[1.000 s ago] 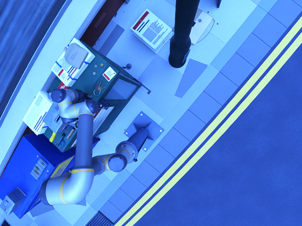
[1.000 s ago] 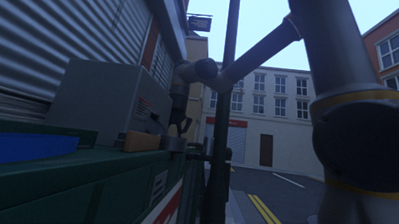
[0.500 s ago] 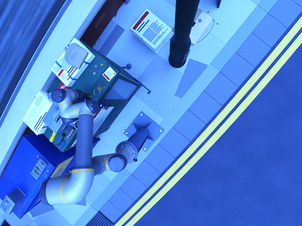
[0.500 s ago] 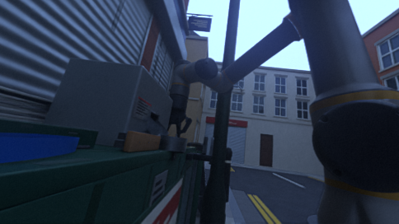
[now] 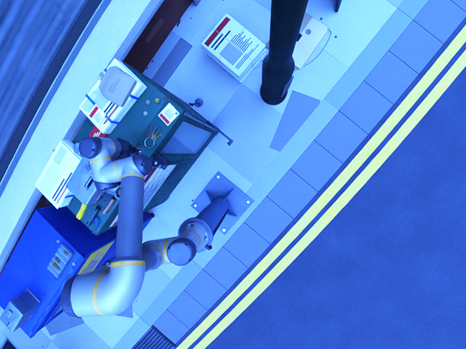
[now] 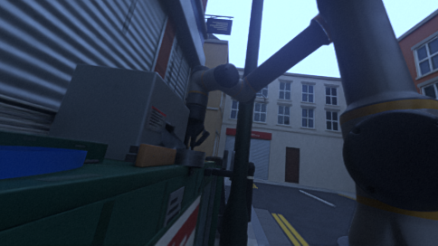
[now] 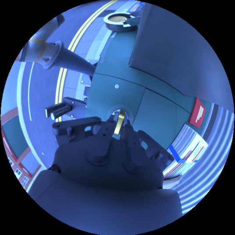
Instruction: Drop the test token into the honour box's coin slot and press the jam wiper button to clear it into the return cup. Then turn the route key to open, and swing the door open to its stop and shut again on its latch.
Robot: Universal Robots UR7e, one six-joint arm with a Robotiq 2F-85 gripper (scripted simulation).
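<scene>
My gripper (image 7: 120,126) is closed on the brass route key (image 7: 119,122), which stands in its round lock plate (image 7: 119,113) on the green top of the news cabinet. I point straight down at it. The grey honour box (image 7: 175,48) stands just beyond the key. The return cup (image 7: 117,22) sits at the far end of the box, with a gold token inside it. The door handle (image 7: 59,110) sticks out from the cabinet's front edge, to my left. In the second side camera the gripper (image 6: 195,135) hangs down beside the honour box (image 6: 113,113).
Behind the cabinet runs a ribbed shutter wall (image 6: 68,40). Bundled newspapers (image 7: 188,149) lie on the cabinet top by the wall, next to a red label (image 7: 198,115). A dark lamp post (image 5: 282,44) stands on the pavement. A blue bin (image 5: 38,258) adjoins the cabinet.
</scene>
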